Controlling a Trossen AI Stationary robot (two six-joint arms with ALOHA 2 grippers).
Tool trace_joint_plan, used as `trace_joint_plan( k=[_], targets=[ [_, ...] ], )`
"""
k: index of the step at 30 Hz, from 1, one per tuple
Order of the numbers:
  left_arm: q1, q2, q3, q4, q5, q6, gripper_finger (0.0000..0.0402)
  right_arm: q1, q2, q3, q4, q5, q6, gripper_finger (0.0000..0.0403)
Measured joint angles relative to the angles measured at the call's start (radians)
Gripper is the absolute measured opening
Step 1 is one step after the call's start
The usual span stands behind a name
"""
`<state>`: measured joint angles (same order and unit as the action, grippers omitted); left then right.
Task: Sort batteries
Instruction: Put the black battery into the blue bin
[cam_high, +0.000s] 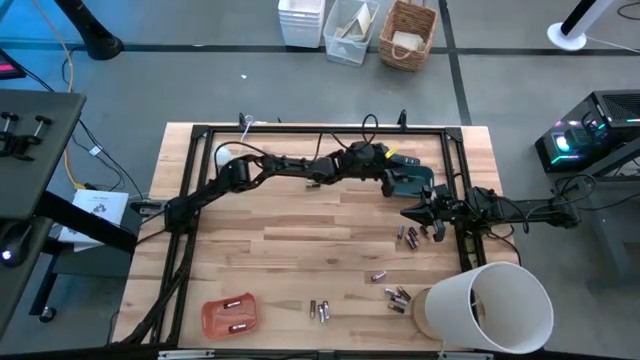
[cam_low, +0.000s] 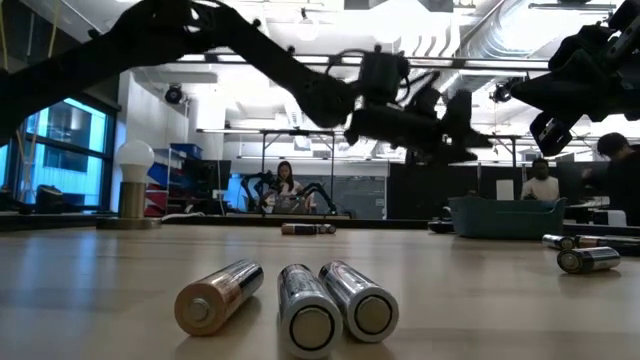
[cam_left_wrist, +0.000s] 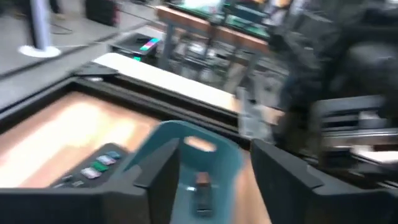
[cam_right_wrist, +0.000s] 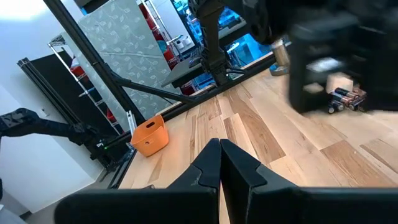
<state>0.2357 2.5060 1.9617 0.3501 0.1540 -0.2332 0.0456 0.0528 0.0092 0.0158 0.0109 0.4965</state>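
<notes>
Batteries lie loose on the wooden table: a group (cam_high: 410, 235) by the right gripper, more (cam_high: 397, 296) near the white tub, and three (cam_high: 318, 310) at the near edge, close up in the low view (cam_low: 305, 310). The orange tray (cam_high: 230, 315) holds two. My left gripper (cam_left_wrist: 208, 180) hovers open over the teal tray (cam_left_wrist: 186, 140), where one battery (cam_left_wrist: 202, 190) shows between the fingers, apart from them. My right gripper (cam_right_wrist: 221, 158) is shut and empty, above the table just near of the teal tray (cam_high: 412, 182).
A large white tub (cam_high: 490, 305) stands upright at the near right corner. A dark remote-like bar (cam_high: 403, 158) sits beyond the teal tray. A black frame (cam_high: 320, 130) rings the work area. Open wood stretches across the table's middle and left.
</notes>
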Motion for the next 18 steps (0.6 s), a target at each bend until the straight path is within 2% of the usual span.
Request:
trace_joint_plan(
  k=[3, 6, 9, 11, 14, 18],
  targets=[
    [-0.006, -0.038, 0.001, -0.086, 0.082, 0.006, 0.0213, 0.000, 0.000, 0.000, 0.000, 0.000, 0.000, 0.0000],
    [-0.008, -0.094, -0.001, -0.228, 0.235, -0.010, 0.0217, 0.000, 0.000, 0.000, 0.000, 0.000, 0.000, 0.0000],
    [-0.016, -0.171, 0.000, -0.441, 0.406, 0.080, 0.0213, 0.000, 0.000, 0.000, 0.000, 0.000, 0.000, 0.0000],
    [-0.038, -0.223, 0.003, -0.642, 0.416, 0.196, 0.0207, 0.000, 0.000, 0.000, 0.000, 0.000, 0.000, 0.0000],
    [-0.103, -0.274, 0.000, -0.920, 0.375, 0.347, 0.0197, 0.000, 0.000, 0.000, 0.000, 0.000, 0.000, 0.0000],
    [-0.223, -0.331, -0.002, -1.097, 0.365, 0.395, 0.0181, 0.000, 0.000, 0.000, 0.000, 0.000, 0.000, 0.0000]
  ],
)
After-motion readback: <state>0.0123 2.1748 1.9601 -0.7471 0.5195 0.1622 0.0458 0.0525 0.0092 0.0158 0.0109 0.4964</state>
